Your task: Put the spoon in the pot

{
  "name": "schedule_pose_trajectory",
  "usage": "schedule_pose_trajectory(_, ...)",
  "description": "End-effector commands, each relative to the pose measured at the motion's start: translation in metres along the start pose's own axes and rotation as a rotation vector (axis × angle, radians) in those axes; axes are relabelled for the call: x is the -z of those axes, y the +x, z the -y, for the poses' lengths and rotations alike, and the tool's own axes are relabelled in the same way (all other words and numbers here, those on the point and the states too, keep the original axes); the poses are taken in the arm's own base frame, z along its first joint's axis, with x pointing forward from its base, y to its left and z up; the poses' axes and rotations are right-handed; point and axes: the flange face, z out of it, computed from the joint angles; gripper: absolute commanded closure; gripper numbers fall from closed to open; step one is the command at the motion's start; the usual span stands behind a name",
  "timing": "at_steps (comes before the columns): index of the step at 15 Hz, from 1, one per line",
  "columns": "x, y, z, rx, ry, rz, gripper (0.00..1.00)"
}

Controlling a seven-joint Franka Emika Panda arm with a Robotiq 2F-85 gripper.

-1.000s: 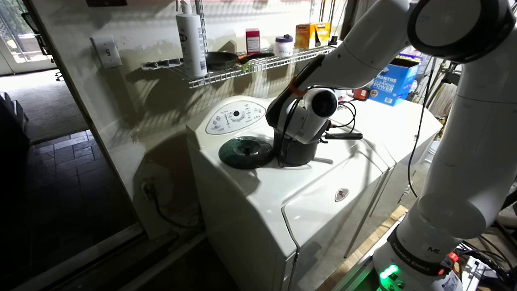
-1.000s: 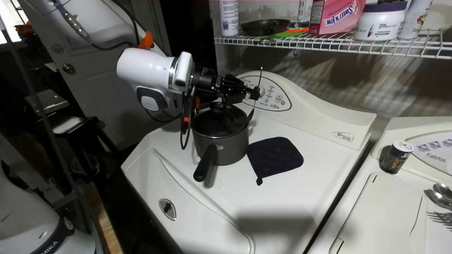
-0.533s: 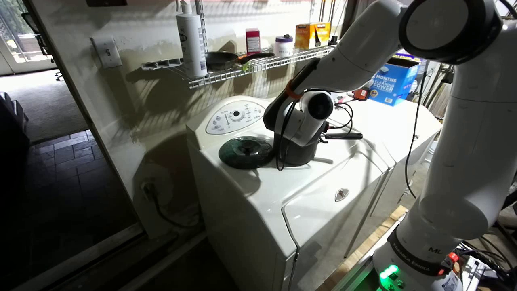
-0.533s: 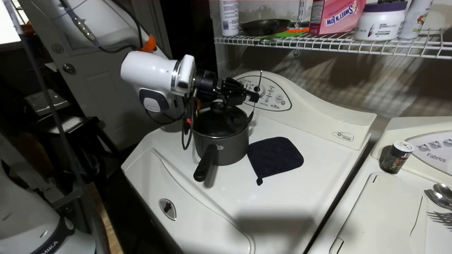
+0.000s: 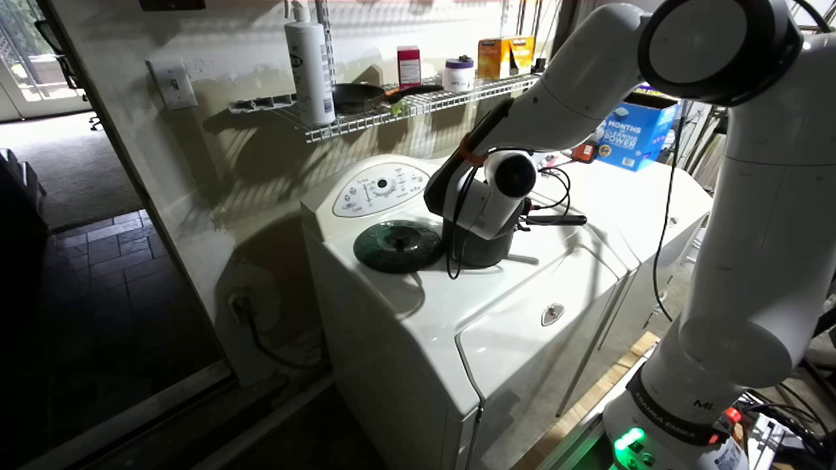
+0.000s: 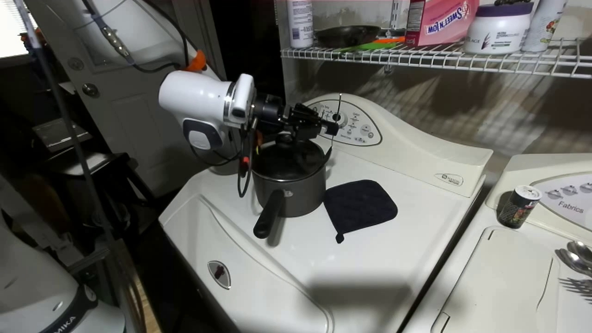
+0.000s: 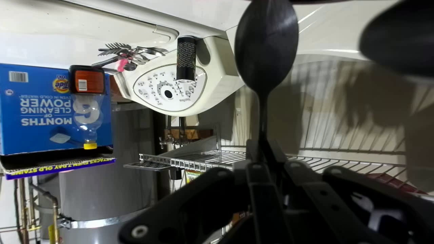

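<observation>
White surface below, your black gripper is clutching a dark metal spoon near the round grey metal saucepan!

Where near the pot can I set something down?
Bare white top lies between the potholder and the next machine, and between the potholder and the pot handle. Crowded around the pot: dark green disc, potholder, and the fingers gripping the spoon.

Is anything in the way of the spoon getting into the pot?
Maybe. The tool grips the spoon close to the pot. In an exterior view a dark knob shows by the pot's top. I can't tell whether the pot is covered, or whether that knob belongs to the disc beside it.
</observation>
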Motion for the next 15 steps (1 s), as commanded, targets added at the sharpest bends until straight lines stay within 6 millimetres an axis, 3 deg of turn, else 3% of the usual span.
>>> schedule_pose_trajectory(1,0.0013,-0.0034,0.0063,0.016,-0.022,-0.036,0.98)
schedule_pose_trajectory(15,0.0,-0.0003,0.0065,0.018,-0.038,-0.068,0.98)
